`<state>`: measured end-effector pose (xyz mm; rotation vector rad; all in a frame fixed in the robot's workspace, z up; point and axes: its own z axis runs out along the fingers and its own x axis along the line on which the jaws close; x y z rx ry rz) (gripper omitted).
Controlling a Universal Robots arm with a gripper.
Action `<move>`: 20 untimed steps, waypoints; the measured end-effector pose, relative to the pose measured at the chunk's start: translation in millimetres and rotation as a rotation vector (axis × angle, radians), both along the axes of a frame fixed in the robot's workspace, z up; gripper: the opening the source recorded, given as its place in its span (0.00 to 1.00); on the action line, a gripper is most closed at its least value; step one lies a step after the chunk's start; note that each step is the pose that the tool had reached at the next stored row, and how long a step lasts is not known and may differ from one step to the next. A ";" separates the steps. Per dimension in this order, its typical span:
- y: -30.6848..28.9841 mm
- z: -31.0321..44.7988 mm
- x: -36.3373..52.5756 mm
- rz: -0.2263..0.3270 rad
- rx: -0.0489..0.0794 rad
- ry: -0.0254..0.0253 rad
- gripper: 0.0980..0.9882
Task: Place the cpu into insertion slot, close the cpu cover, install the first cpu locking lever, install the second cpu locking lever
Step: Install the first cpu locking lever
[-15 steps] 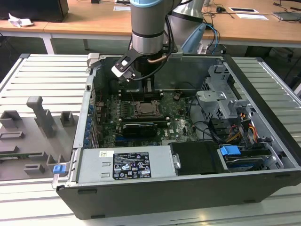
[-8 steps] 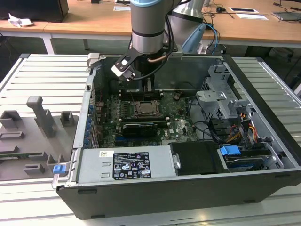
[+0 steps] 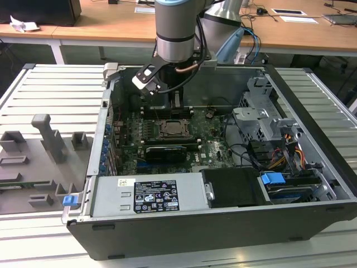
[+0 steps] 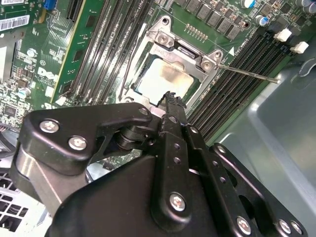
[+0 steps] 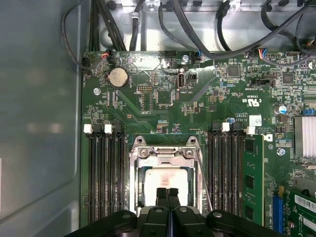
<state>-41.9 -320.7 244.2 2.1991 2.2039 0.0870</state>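
Where the arm is hanging: the grey round robot arm [image 3: 174,33] is reaching down into the open black metal computer case [image 3: 195,237]. The case is lying on its side on the grey ribbed metal desk [image 3: 50,89].
Fingers: the two black fingers [image 5: 162,196] are pressing together with no gap and are holding nothing. In both wrist views their tips are pointing at the near edge of the chip. I cannot tell if they are touching it.
Cpu: the small flat square cpu [image 5: 167,175] with the silvery-beige top is sitting in its slot on the green circuit board [image 5: 148,106].
Cpu cover: the thin silvery metal cpu cover [image 5: 165,154] is lying flat over the cpu, and the chip's top is showing through its square hole.
First lever: a thin shiny wire lever [image 4: 247,73] is sticking out sideways from the frame, over the long black memory slots [image 4: 232,79].
Second lever: another thin wire rod [image 4: 134,61] is lying close along the other side of the frame.
Nearby: a black rectangular card [image 3: 165,152] is sitting just beside the slot, and a silver power box [image 3: 150,192] is sitting at the case's front.
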 end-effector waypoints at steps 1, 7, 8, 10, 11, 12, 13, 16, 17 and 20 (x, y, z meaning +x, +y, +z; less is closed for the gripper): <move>0.0 0.3 0.0 0.000 0.000 -0.0001 0.01; 0.0 2.3 0.0 0.000 0.000 0.0000 0.01; 0.0 2.7 0.0 0.000 0.000 0.0000 0.01; 0.0 3.3 0.0 0.000 0.000 0.0000 0.01; 0.0 4.0 0.0 0.000 0.000 0.0000 0.01; 0.0 4.5 0.0 0.000 0.000 0.0000 0.01; 0.0 4.6 0.0 0.000 0.000 -0.0001 0.01; 0.0 5.6 0.0 0.000 0.000 -0.0001 0.01; 0.0 5.8 0.0 0.000 0.000 -0.0001 0.01; 0.0 6.7 0.0 0.000 0.000 0.0000 0.01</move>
